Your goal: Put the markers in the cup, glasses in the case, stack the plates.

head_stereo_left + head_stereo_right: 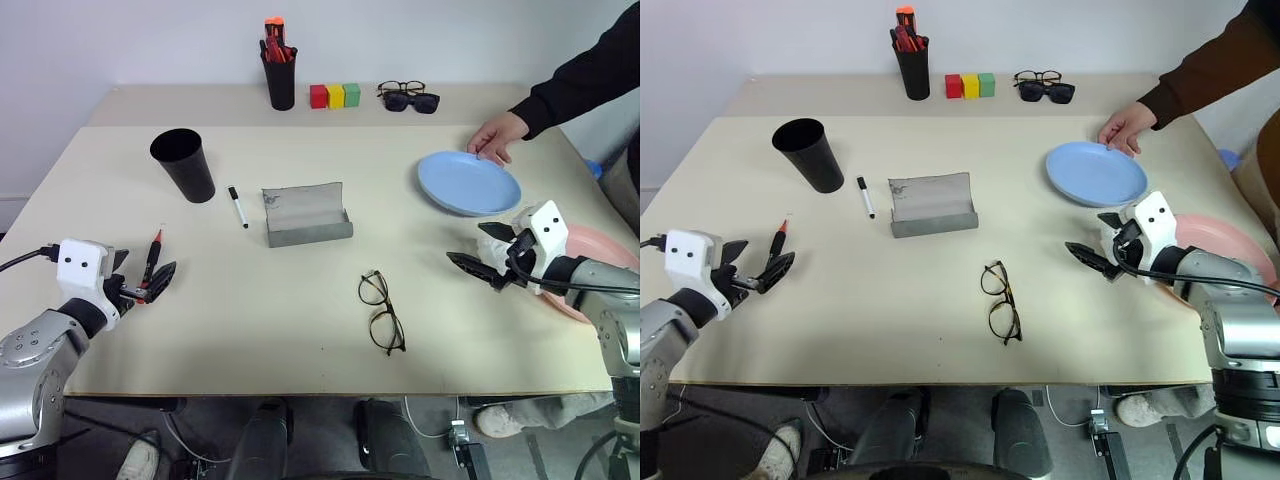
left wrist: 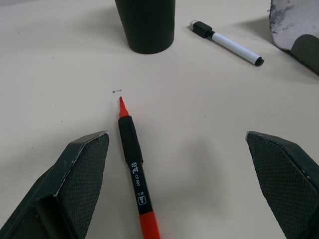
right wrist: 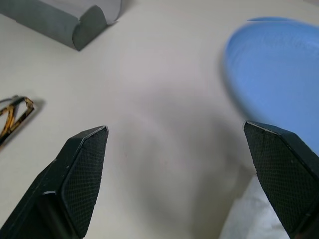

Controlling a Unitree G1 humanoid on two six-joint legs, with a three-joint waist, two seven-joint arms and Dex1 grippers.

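The dark marker with a red tip (image 1: 153,254) lies at the near left, just ahead of my open left gripper (image 1: 143,273) and between its fingers (image 2: 82,172) in the left wrist view. The white marker (image 1: 238,207) lies beside the black cup (image 1: 183,163). At the table's middle the grey case (image 1: 307,215) stands open, and nearer me lie the glasses (image 1: 382,312), folded. My right gripper (image 1: 468,245) is open, below the light blue plate (image 1: 468,183) and in front of the pink plate (image 1: 1225,240), which my right arm partly hides.
A person's hand (image 1: 497,135) rests on the blue plate's far rim. At the back stand a narrow black cup with red markers (image 1: 279,70), three coloured blocks (image 1: 335,96), and sunglasses with another pair of spectacles (image 1: 408,97).
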